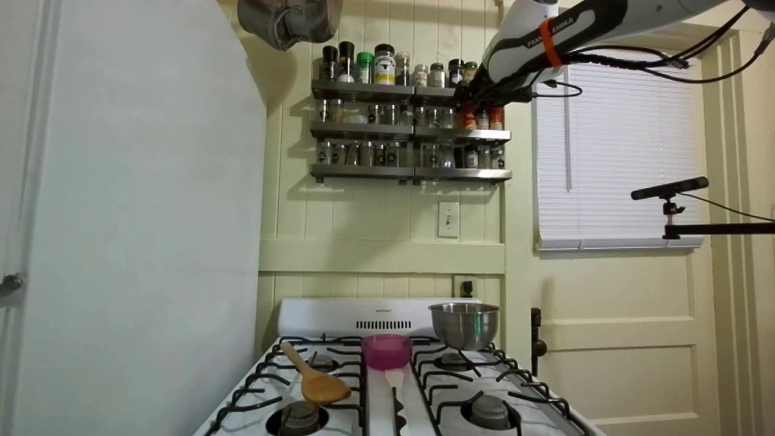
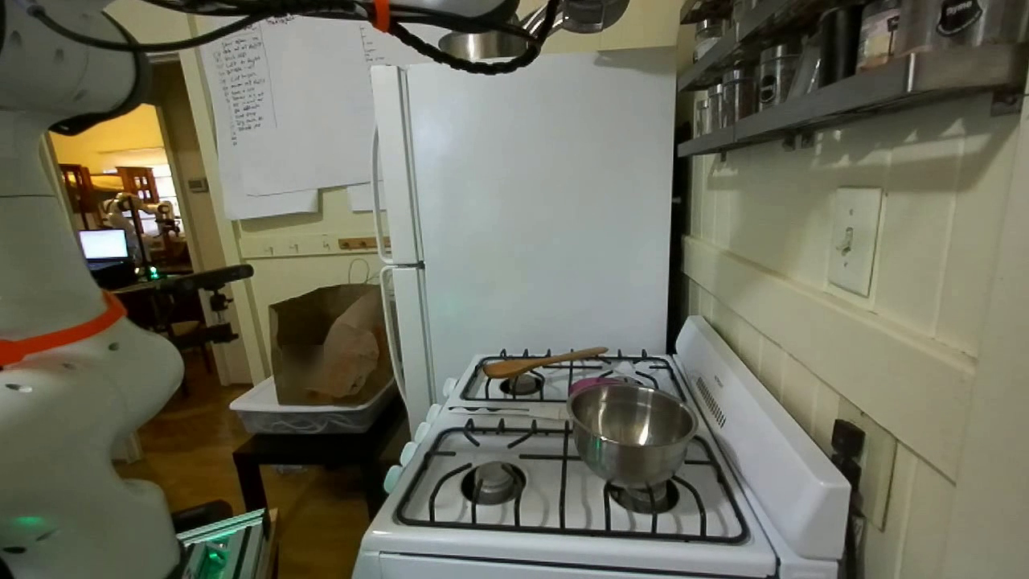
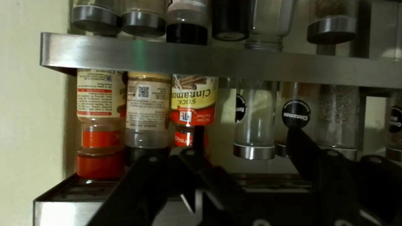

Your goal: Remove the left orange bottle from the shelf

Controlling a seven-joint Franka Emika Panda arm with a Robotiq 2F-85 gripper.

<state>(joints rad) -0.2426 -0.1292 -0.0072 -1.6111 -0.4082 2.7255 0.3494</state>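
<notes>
In the upside-down wrist view, we find the black two-fingered end effector (image 3: 246,130) with its fingers spread apart, one overlapping the cylindrical red-and-yellow Cinnamon Stick bottle (image 3: 194,100); we cannot tell whether they touch. In an exterior view, the bottle stands on the middle tier of the grey three-tier metal shelf (image 1: 461,135).

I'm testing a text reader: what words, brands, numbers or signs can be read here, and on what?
"Cinnamon STICK": red-and-yellow bottle, shown upside down in the wrist view.
"Mc": its logo.
"GARLIC POWDER", faint: pale-labelled bottle beside it.
"Cinnamon": black sticker on a glass jar.
"thyme": spice jar in an exterior view.
"KINDERS": black-capped jar, top row.
"FRAN", "EMIKA": robot arm.
Too small, blurred or turned to read: handwritten sheets, stove badge, remaining labels.
</notes>
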